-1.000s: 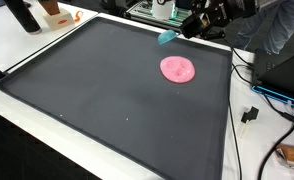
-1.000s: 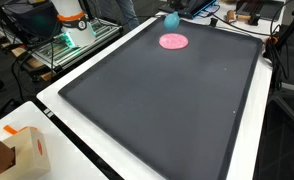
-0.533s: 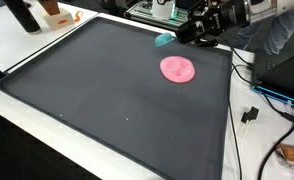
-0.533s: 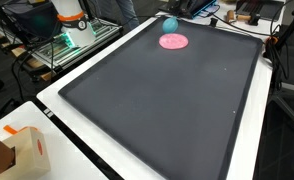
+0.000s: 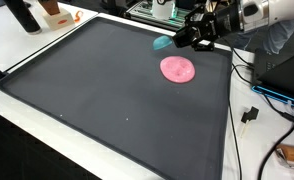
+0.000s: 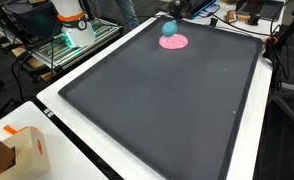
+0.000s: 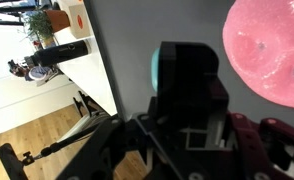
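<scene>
Claw [image 5: 177,40] pinched the teal object [image 5: 162,43], lifted over the black mat [image 5: 87,90] near its far edge, beside the pink disc [image 5: 178,69]. Judgement: firm grip, slow downward travel.

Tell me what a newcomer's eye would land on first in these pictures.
A big black mat covers most of the white table, and a bright pink disc lies on it near one end. Right beside the disc, the black gripper holds a small teal object, which stands out sharply against the dark surface.
</scene>
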You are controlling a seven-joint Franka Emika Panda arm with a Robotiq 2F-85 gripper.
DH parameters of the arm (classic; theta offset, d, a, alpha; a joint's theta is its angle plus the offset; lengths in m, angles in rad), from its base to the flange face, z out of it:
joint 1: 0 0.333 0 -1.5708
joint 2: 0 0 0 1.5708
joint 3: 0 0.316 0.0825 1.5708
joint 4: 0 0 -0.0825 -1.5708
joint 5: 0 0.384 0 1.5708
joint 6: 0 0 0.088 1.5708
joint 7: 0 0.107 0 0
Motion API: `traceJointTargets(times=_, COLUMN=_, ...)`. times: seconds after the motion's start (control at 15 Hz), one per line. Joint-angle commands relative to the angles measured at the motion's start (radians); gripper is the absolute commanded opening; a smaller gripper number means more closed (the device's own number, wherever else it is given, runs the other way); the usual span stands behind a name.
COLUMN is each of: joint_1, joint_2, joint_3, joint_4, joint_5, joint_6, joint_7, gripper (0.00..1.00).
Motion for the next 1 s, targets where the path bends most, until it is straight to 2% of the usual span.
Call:
traceJointTargets(times=0.0, joint_1=-0.008, joint_2=0.002, joint_3=-0.007, joint_4=0.010, joint_5=0.014, joint_6=0.017, joint_7=-0.071, gripper=0.26)
traceJointTargets(times=0.53, joint_1=-0.049, joint_2=-0.025, joint_3=-0.002, joint_4=0.010, joint_5=0.070, joint_6=0.078, joint_7=-0.196, gripper=0.26)
traceJointTargets(times=0.93, joint_1=-0.084, joint_2=-0.078, joint_3=-0.007, joint_4=0.000, joint_5=0.175, joint_6=0.135, joint_7=-0.283, gripper=0.26)
